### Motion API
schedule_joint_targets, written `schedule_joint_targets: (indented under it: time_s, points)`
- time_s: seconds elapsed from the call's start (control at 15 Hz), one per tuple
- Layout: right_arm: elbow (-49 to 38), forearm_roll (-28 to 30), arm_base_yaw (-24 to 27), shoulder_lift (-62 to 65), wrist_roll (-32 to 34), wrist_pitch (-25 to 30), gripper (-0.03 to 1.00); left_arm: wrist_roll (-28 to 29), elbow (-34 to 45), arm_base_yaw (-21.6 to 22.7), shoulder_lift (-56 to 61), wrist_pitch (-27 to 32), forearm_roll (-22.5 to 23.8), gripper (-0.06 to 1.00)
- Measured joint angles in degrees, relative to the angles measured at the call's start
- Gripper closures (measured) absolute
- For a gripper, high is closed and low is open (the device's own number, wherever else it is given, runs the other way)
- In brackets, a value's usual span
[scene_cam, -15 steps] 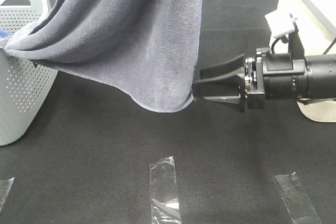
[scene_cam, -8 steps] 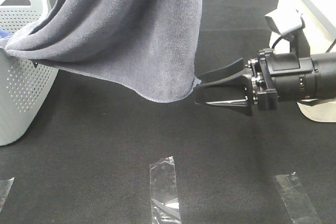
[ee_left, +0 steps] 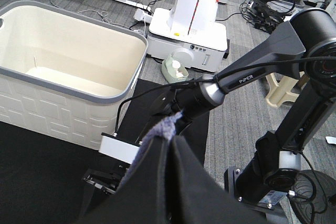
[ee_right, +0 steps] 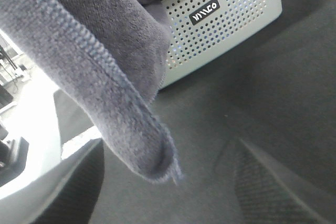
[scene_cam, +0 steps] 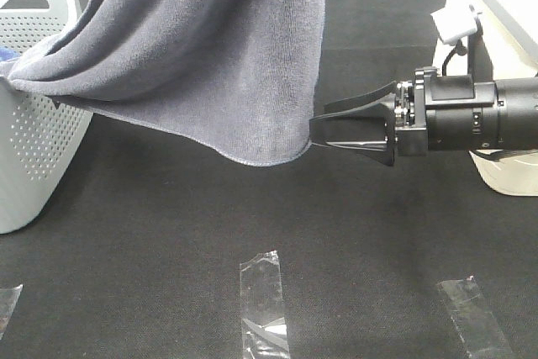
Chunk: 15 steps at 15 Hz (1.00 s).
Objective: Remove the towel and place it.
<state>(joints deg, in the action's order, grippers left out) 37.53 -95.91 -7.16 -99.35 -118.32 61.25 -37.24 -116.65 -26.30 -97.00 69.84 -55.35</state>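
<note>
The right tool [scene_cam: 313, 130] has risen level with the hanging corner of the towel [scene_cam: 210, 56], open and empty, so we centre the hem before closing, while the left tool [ee_left: 172, 139] is clamped on the towel.

A tuft of towel [ee_left: 169, 124] pokes from the left gripper [ee_left: 170, 148], dark jaws apparently pinching it; cream tub [ee_left: 79, 95] beyond.

Table [scene_cam: 168, 233] has black cloth top, flat, a bit fuzzy. Grey plastic basket [scene_cam: 34, 149] with many small holes stands on it at far left. Three clear tape strips stuck on cloth near front edge: one in middle [scene_cam: 261, 300], one to right [scene_cam: 475, 317], one at left edge [scene_cam: 7, 304], partly cut off. Cream tub [scene_cam: 504, 182] at right edge.
</note>
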Motion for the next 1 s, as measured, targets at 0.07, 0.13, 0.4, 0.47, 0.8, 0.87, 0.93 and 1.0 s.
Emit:
schedule_joint_targets:
  time_s: [0.07,0.13,0.4,0.47,0.8,0.87,0.93,1.0]
  points:
    - [0.00,-0.11,0.00,-0.57,-0.11,1.15,0.31,0.00,0.00,0.00,0.00,0.00,0.00,0.94]
    - [0.00,-0.06,0.00,-1.03,-0.40,2.41,0.31,0.00,0.00,0.00,0.00,0.00,0.00,0.94]
    - [0.00,-1.03,0.00,-1.26,-1.89,3.32,0.31,0.00,0.00,0.00,0.00,0.00,0.00,0.94]
    - [0.00,-1.20,-0.06,-1.26,-2.46,3.32,0.31,0.00,0.00,0.00,0.00,0.00,0.00,0.94]
    - [1.66,-1.26,-5.04,-1.26,-2.64,0.46,0.31,0.00,0.00,0.00,0.00,0.00,0.00,0.94]
    - [1.72,-1.15,-5.73,-1.26,-2.64,-1.15,0.31,0.00,0.00,0.00,0.00,0.00,0.00,0.94]
    - [1.72,-0.80,-5.79,-1.26,-2.46,-2.46,0.31,0.00,0.00,0.00,0.00,0.00,0.00,0.94]
    - [1.72,0.52,-5.79,-1.26,-1.66,-3.38,0.34,0.00,0.00,0.00,0.00,0.00,0.00,0.94]
